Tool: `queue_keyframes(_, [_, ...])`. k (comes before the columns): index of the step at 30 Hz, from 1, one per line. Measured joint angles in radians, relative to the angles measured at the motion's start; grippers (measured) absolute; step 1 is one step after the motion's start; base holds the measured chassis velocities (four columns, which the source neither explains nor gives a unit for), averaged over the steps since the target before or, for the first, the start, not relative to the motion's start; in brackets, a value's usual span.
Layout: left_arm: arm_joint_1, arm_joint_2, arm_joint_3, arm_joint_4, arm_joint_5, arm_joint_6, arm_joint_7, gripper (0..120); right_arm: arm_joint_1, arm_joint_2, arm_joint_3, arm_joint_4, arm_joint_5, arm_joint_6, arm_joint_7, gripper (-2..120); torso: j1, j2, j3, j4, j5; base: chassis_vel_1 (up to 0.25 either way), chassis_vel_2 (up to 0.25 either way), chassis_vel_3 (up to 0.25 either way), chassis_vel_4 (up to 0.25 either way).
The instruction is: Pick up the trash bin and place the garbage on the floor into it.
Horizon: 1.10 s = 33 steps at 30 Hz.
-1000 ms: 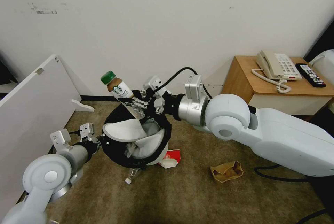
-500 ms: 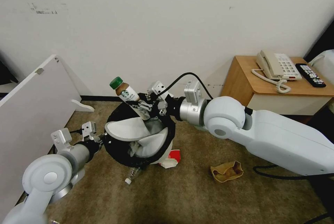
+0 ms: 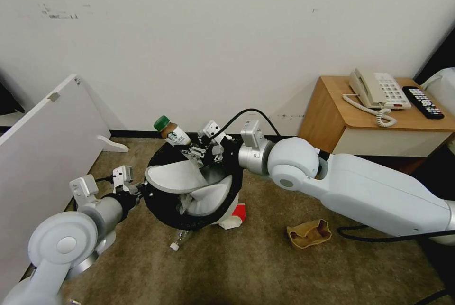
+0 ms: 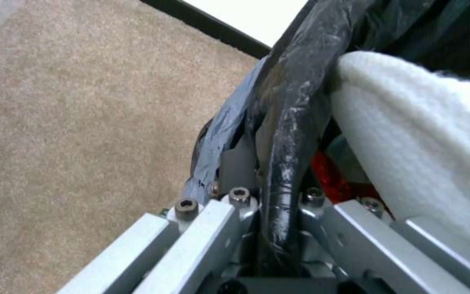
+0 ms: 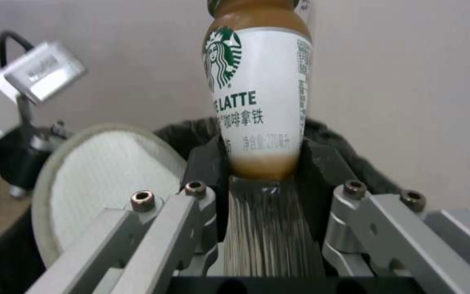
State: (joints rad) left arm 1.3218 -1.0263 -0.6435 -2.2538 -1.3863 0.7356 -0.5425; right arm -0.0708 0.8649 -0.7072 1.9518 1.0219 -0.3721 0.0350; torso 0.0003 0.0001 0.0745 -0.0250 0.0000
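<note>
Two hands busy. Left hand (image 3: 137, 190) clamps the trash bin (image 3: 161, 200) by its black-bagged rim, bin tilted above the floor (image 3: 265, 267). Right hand (image 3: 193, 153) grips a coffee bottle (image 3: 171, 133), tilted over the bin's far rim. White slippers (image 3: 173, 177) inside. Brown paper bag (image 3: 308, 234), red-and-white wrapper (image 3: 234, 217) and small clear bottle (image 3: 178, 239) lie on the carpet.
</note>
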Motion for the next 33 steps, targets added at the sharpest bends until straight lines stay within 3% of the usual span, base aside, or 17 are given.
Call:
queue_keyframes(25, [-0.008,-0.001,-0.013,0.003,-0.008,0.0,0.001,1,-0.003,0.011,-0.041,-0.08,-0.112,0.043,-0.095,25,0.0,0.0,0.0,0.0,0.0,0.0,0.0,0.0,0.0])
queue_keyframes(33, [-0.009,-0.002,-0.014,0.003,-0.012,0.0,0.001,1,-0.005,0.019,-0.049,-0.096,-0.133,0.049,-0.108,53,0.0,0.0,0.0,0.0,0.0,0.0,0.0,0.0,0.0])
